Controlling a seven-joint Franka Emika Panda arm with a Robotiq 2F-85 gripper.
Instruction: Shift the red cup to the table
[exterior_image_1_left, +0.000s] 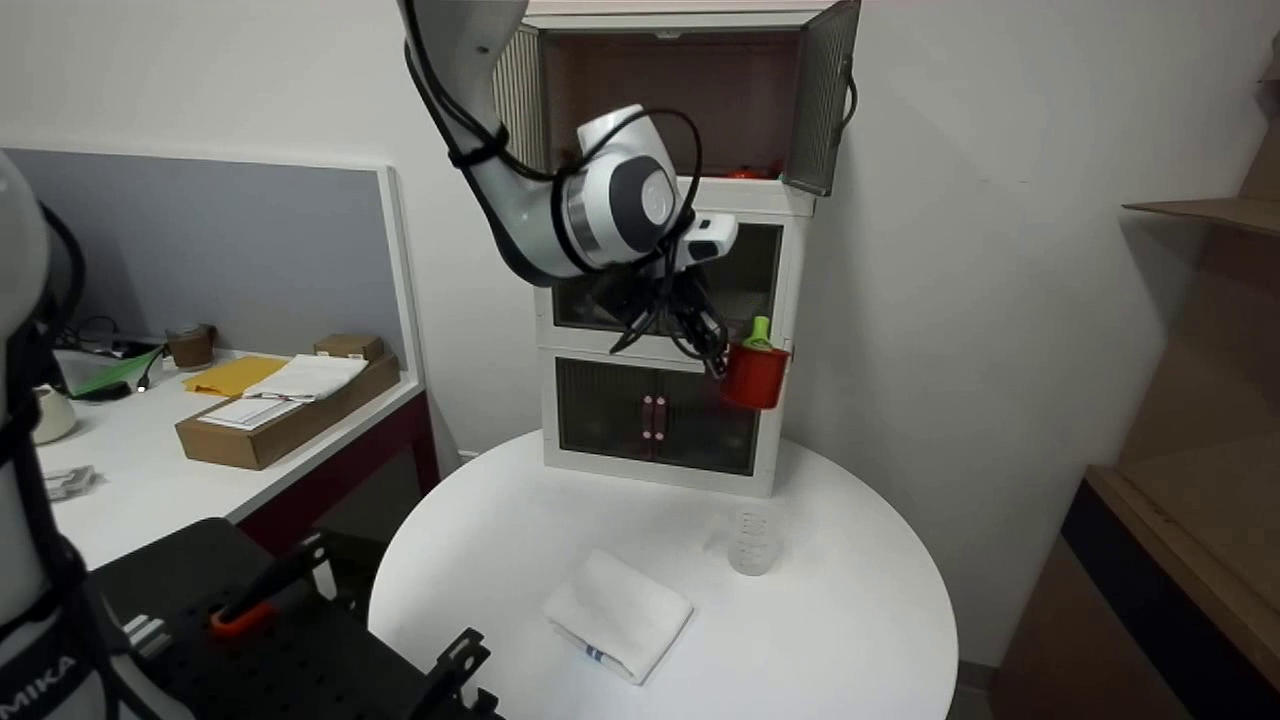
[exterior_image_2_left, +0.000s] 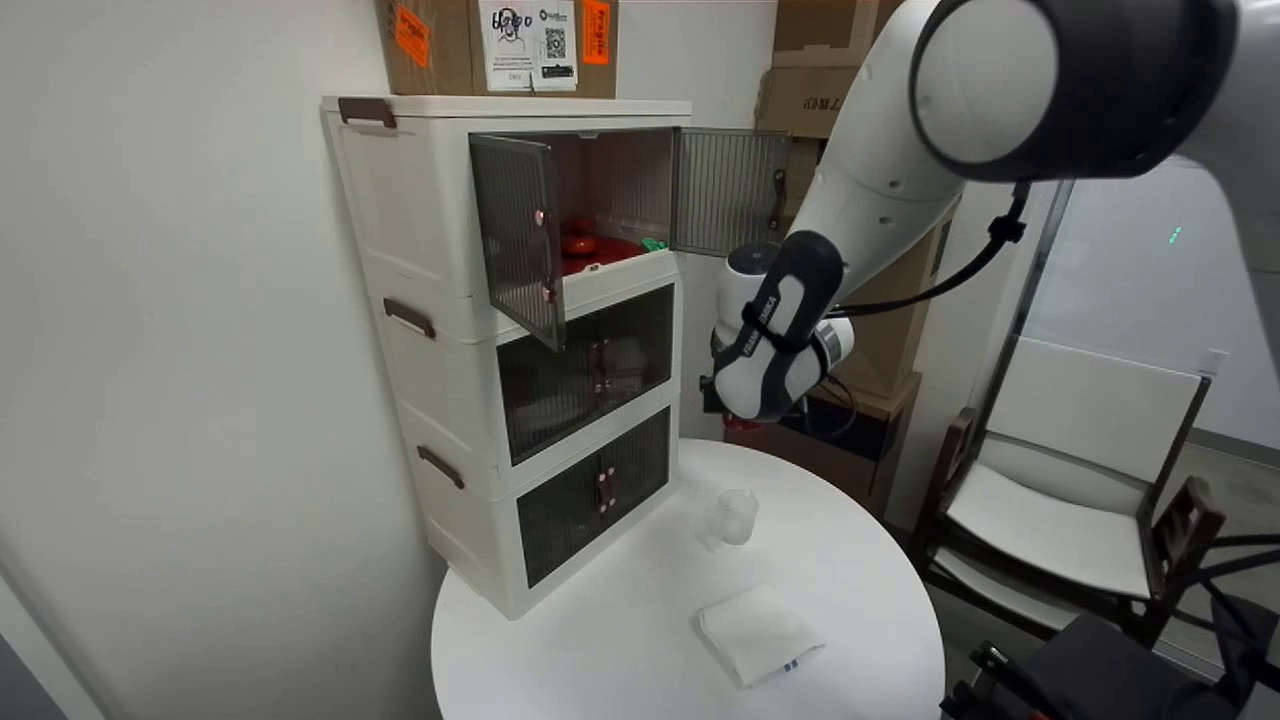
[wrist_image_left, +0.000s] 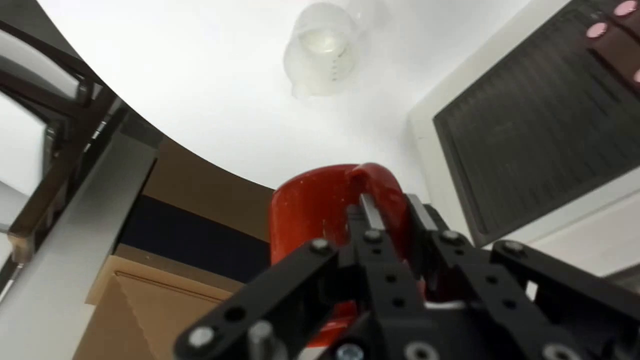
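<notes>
One red cup: held in the air, upright or nearly so, well above the level of the table top and near the cabinet; whether it hung straight over the table we could not tell. In an exterior view the arm hid all but a red sliver of it, and in the wrist view we lost its lower part behind the gripper.
Green piece: one, sticking up from the cup's top; how deep it went we could not see.
Gripper: one, its two fingers pinched on the cup's handle, as we saw in the wrist view.
Arm: one, cut off by the frame in both exterior views.
Table: one, round and white, partly covered by the cabinet and running out of both exterior views at the bottom.
Clear cup: one, on the table, its outline faint against the white.
White cloth: one, folded, near the clear cup.
Cabinet: one, three tiers, two doors open at the top; dark panels hid the insides of the lower two tiers.
Red things: in the top tier, too overlapped for us to count.
Labelled carton: one, on the cabinet, its top cut off.
White desk: one, cut off at the left; we counted two brown boxes on it.
</notes>
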